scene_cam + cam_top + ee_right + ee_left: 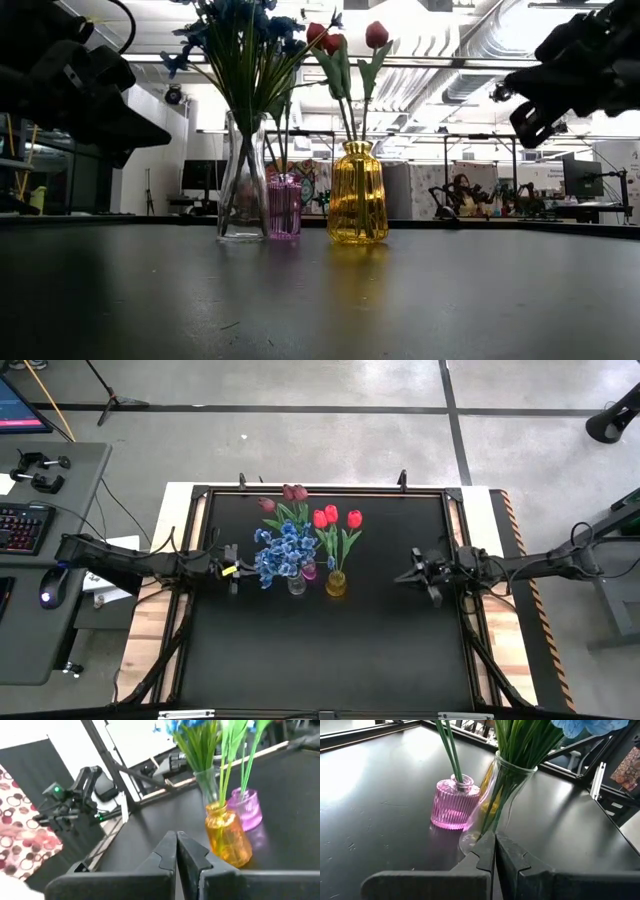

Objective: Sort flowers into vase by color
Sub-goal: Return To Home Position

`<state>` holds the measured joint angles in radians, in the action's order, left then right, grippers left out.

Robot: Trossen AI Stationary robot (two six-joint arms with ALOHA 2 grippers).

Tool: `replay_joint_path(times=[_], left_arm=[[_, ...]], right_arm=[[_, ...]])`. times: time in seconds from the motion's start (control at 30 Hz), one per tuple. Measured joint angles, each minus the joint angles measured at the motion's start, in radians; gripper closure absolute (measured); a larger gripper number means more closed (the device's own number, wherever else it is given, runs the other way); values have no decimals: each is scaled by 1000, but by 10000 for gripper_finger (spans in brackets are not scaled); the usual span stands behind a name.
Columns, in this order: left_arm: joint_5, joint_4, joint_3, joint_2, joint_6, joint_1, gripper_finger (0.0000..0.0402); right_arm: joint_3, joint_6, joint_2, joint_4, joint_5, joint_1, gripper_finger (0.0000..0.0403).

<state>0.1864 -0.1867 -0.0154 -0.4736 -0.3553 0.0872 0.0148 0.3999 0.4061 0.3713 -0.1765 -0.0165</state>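
Flowers (285,555) stand in three vases (357,195). Wrist views alone reveal left claw (495,841) and right claw (176,839) clenched, empty.

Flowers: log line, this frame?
blue flowers: clear vase; red tulips: yellow vase; maroon tulips: pink vase; left tool: shut, left of vases; right tool: shut, right of vases
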Motion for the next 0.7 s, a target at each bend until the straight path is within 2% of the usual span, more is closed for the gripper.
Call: replay_joint_path(times=[0.17,0.27,0.7], left_arm=[[0,1,0,0,0,0,401],[0,1,0,0,0,0,401],[0,2,0,0,0,0,401]], right_arm=[[-5,-123,-19,-2,-63,28,402],[-5,-179,-18,-43,-50,30,402],[-5,-129,-30,-207,-44,28,402]])
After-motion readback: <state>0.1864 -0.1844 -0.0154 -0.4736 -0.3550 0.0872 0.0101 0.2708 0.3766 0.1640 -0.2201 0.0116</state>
